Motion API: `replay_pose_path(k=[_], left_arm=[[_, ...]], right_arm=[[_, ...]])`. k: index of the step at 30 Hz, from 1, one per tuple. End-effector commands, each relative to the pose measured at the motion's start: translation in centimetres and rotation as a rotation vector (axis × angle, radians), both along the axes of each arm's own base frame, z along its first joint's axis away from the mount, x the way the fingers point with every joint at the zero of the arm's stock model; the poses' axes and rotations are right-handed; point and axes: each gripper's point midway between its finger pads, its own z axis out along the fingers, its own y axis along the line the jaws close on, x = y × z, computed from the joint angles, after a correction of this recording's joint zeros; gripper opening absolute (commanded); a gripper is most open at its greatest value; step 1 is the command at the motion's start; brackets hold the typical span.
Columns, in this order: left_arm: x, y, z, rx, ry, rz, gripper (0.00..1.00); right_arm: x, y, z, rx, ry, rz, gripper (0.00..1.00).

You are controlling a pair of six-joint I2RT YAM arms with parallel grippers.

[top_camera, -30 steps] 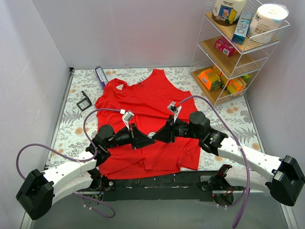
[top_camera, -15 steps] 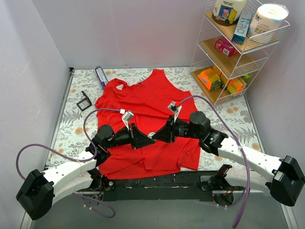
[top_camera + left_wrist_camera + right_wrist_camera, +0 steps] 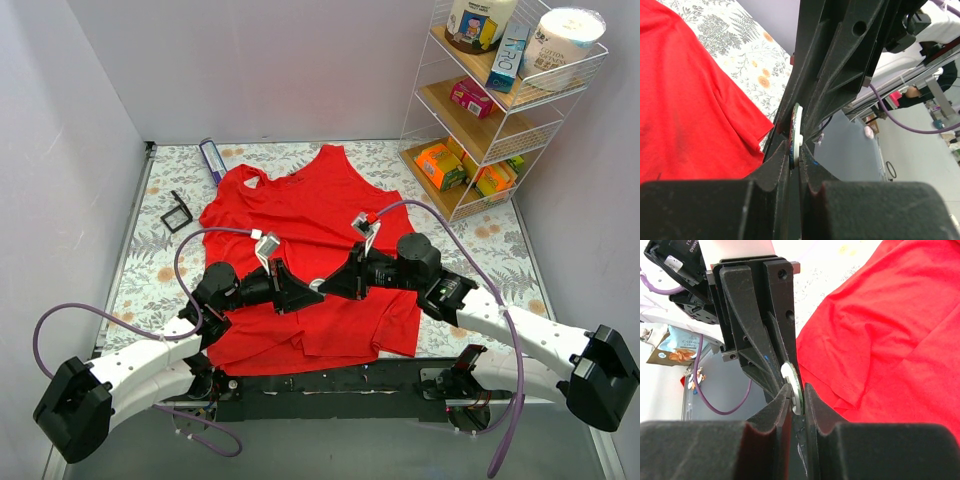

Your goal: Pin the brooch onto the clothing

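The red tank top (image 3: 300,205) lies flat on the floral cloth, neck towards the back. It also shows in the left wrist view (image 3: 685,110) and the right wrist view (image 3: 890,330). My left gripper (image 3: 304,293) and right gripper (image 3: 331,283) meet tip to tip above the top's lower middle. Between them is the brooch (image 3: 317,285), a small disc with a white back. It is edge-on in the left wrist view (image 3: 795,131), pinched in my left gripper (image 3: 794,159). My right gripper (image 3: 798,399) is shut on the same brooch (image 3: 792,385).
A white wire shelf (image 3: 500,110) with boxes and jars stands at the back right. A black square frame (image 3: 178,211) lies left of the top, and a purple box (image 3: 212,158) lies at the back left. Grey walls close in the left and the back.
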Motion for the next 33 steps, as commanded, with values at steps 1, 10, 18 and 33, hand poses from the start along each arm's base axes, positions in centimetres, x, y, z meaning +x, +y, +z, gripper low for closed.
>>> replay_pose_path(k=[1,10,18,33], left_arm=[[-0.7,0.0,0.4,0.027,-0.090,-0.051,0.00],[-1.1,-0.2,0.4,0.087,-0.132,-0.111,0.00],[-1.0,-0.5,0.6,0.099,-0.131,-0.135,0.00],[2.2,0.5,-1.2,0.153,0.015,-0.048,0.00]], right_arm=[[0.1,1.0,1.8,0.045,0.019,0.002,0.17],[0.9,1.6,-1.0,-0.049,0.105,-0.020,0.16],[1.6,1.7,-2.6,-0.126,0.118,-0.043,0.15],[0.6,0.7,-1.6,-0.128,0.067,-0.002,0.27]])
